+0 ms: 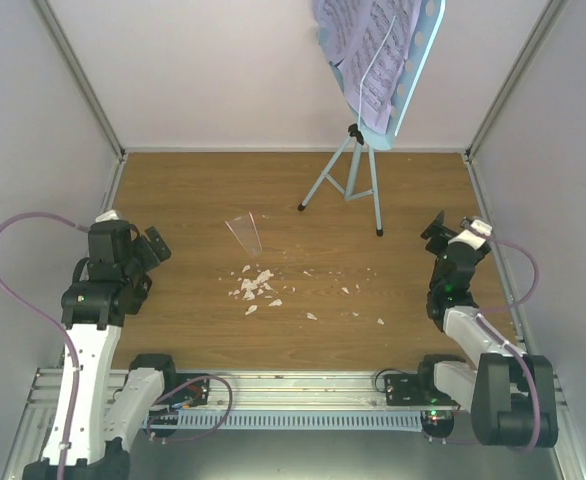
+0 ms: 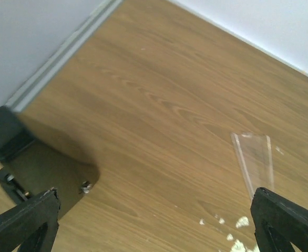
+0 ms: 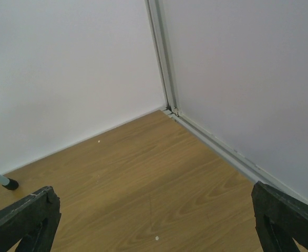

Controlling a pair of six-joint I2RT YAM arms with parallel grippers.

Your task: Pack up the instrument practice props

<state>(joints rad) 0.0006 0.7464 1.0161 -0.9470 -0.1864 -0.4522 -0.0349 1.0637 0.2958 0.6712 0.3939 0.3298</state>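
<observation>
Top external view, itemised.

- Standing upright on its tripod at the far right of the table point(image 1: 188, 185): light blue music stand point(image 1: 419, 70), legs splayed on the wood, hole-dotted desk tilting back and running past the top edge of the picture.
- Resting on that desk and drooping over its front: lilac sheet-music pages point(image 1: 368, 50), printed staves showing.
- Lying on its side on the bare wood, left of the stand's feet and well apart from them: clear cover point(image 1: 245, 233), also showing in the left wrist view between the fingers.
- Lying scattered just nearer than the cover, thinning out toward the right: small white crumbs point(image 1: 255, 287).
- Hovering at the left side of the table, pointing toward the cover without touching it: left gripper point(image 1: 156, 243), jaws spread wide, gripping nothing.
- Hovering at the right side, near the stand's right foot, facing the far right corner: right gripper point(image 1: 435, 232), jaws likewise spread wide, gripping nothing.
- Right wrist view: showing one stand foot at the left edge.
</observation>
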